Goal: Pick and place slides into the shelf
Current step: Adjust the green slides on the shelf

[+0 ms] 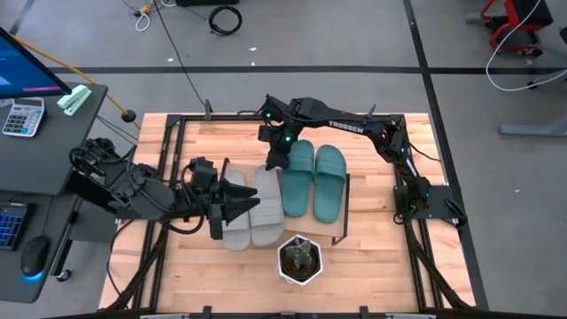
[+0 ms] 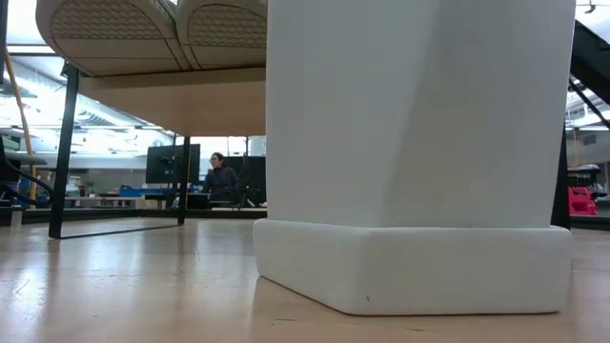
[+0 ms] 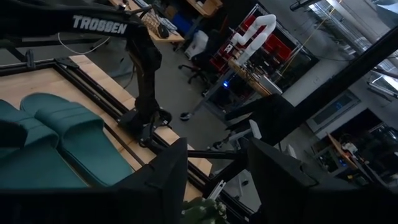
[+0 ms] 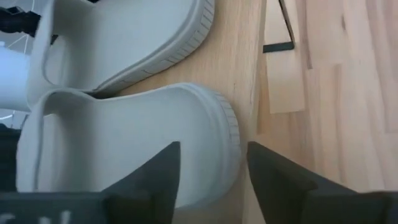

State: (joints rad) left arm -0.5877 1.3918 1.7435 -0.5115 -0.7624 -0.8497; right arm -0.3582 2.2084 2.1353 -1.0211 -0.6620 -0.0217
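Slides sit four in a row in the middle of the high view: two grey slides (image 1: pixel 254 208) on the left and two teal slides (image 1: pixel 314 180) on the right. They lie on the shelf (image 1: pixel 344 213), whose wooden board pokes out below the teal pair. The shelf stands on the worktop (image 1: pixel 381 266), which has bare wood at the lower right and along the top edge. A white pot (image 1: pixel 299 259) with a plant stands just below the slides, so room is tight there. The right gripper (image 1: pixel 275 159) hangs over the top end of the inner grey slide, right beside the teal pair. Its arm reaches in from the right side and bends across the top of the worktop. In the right wrist view its jaws stand apart, one on each side of a grey slide's rim (image 4: pixel 211 140), and do not squeeze it. The left gripper (image 1: pixel 237 202) comes in from the left, its arm stretched high and flat, and is over the grey slides. Its jaws stand partly apart, with nothing seen between them.
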